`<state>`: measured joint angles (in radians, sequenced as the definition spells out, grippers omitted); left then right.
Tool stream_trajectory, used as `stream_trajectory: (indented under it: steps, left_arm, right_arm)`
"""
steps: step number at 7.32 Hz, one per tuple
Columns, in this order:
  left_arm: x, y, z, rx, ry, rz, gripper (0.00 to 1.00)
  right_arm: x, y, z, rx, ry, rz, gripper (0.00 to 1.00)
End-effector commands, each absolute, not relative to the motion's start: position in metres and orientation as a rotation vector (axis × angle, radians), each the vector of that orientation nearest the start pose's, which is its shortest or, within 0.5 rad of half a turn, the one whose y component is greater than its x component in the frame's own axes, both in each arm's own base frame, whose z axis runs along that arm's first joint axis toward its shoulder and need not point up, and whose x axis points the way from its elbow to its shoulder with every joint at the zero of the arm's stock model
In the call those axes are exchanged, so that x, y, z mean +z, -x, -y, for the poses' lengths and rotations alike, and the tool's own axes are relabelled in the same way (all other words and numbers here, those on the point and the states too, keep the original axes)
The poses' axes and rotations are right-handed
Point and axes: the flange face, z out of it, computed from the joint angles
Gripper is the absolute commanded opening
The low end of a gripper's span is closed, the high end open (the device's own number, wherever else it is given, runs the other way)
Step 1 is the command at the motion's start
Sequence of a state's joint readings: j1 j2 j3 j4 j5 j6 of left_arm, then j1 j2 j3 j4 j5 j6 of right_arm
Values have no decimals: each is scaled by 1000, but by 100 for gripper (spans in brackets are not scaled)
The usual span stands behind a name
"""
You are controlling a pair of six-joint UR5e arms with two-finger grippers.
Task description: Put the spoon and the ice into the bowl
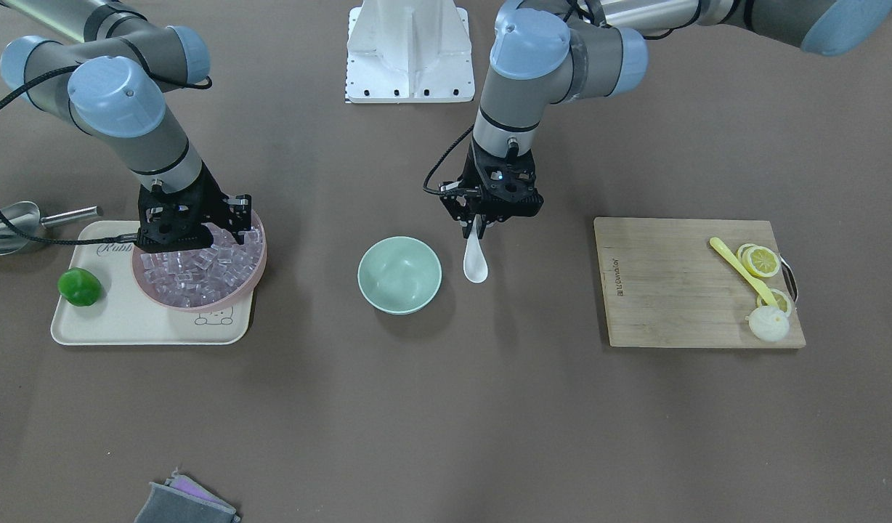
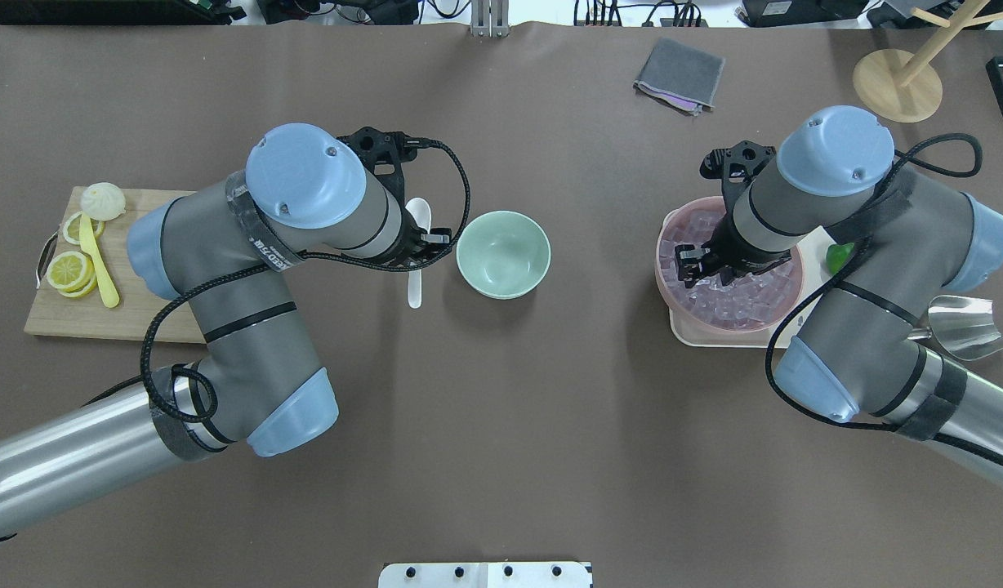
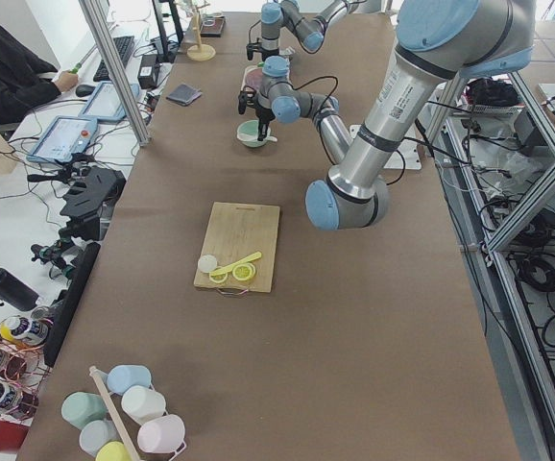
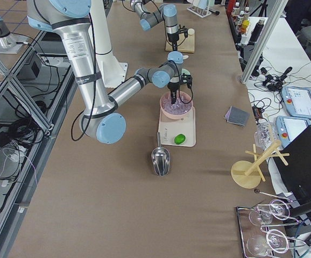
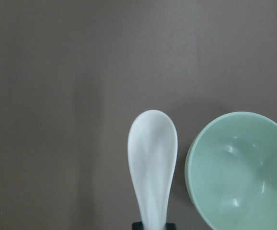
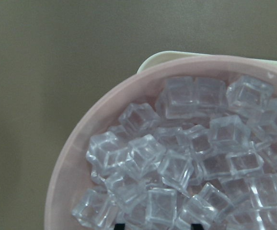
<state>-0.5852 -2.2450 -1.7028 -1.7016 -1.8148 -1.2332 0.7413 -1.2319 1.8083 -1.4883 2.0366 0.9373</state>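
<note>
My left gripper [image 1: 475, 231] is shut on the handle of the white spoon [image 1: 476, 263]. The spoon points away from the robot, low by the table, just beside the mint-green bowl [image 1: 399, 274]. The bowl is empty. In the left wrist view the spoon's scoop [image 5: 152, 153] lies left of the bowl [image 5: 244, 172]. My right gripper [image 1: 195, 236] is open, fingers down over the heap of clear ice cubes [image 1: 199, 267] in the pink bowl [image 1: 199, 302]. In the right wrist view two dark fingertips [image 6: 120, 225] stand apart over the ice [image 6: 177, 163].
The pink bowl stands on a cream tray [image 1: 126, 328] with a green fruit [image 1: 80, 286]. A metal scoop [image 1: 10, 225] lies beside the tray. A wooden board [image 1: 671, 290] holds lemon slices, a yellow utensil and a white bun. A grey cloth [image 1: 184, 503] lies at the table's far edge.
</note>
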Motion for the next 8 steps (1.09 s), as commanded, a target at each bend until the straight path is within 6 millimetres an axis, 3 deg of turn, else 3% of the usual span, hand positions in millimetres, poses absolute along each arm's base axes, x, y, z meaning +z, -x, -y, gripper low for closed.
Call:
stream_trajectory:
  steps: [1,8]
  left_arm:
    - [188,-502,463,-113,-213,-936,0]
    - [186,-502,463,-111,-214,-940,0]
  right_arm:
    - [362,385,473,-49,-62,777,55]
    - [370,394,474,-50,-57,757,55]
